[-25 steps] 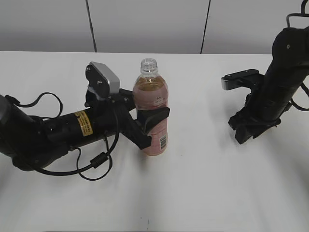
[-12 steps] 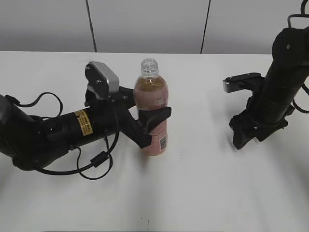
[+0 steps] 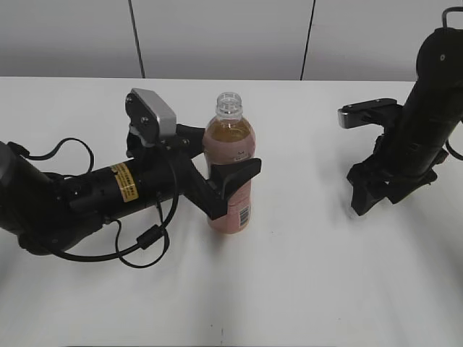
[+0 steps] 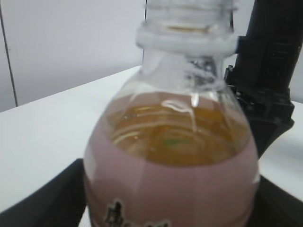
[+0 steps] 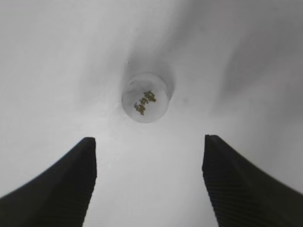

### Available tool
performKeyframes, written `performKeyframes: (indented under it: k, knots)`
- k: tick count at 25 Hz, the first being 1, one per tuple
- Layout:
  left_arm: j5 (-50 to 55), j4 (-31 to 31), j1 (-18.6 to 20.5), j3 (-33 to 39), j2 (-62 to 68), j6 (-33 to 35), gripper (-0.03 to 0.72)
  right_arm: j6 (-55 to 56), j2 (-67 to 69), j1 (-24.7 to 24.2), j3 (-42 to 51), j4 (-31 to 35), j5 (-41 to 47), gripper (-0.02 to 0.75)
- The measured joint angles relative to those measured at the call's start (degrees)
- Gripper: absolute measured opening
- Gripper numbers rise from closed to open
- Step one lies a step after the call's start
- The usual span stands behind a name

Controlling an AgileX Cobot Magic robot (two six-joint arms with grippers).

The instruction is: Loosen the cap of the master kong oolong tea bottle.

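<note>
Right gripper [image 5: 149, 184] lifted, open above cap [image 5: 145, 97]; left gripper [image 3: 217, 181] clamps bottle [image 3: 230, 173]

White table [image 3: 304, 289] carrying an upright, uncapped tea bottle [image 3: 230, 173]. A white cap [image 5: 144, 98] lies flat on it.

Even bright light, soft shadows; wrist views blurred

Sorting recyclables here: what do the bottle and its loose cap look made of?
The bottle looks like thin clear plastic: tea shows through its glossy, highlighted shoulder, with a pink film label below. The cap, lying on the table under the open right hand, seems matte white plastic with dark printed marks, though it is blurry.
</note>
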Motion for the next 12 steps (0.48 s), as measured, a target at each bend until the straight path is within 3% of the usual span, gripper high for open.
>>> performKeyframes:
  k: [12]
  knots:
    - [-0.42, 1.85, 0.0, 1.19, 0.0, -0.72, 0.531, 0.25, -2.53, 0.0, 0.0, 0.0, 2.36, 0.526]
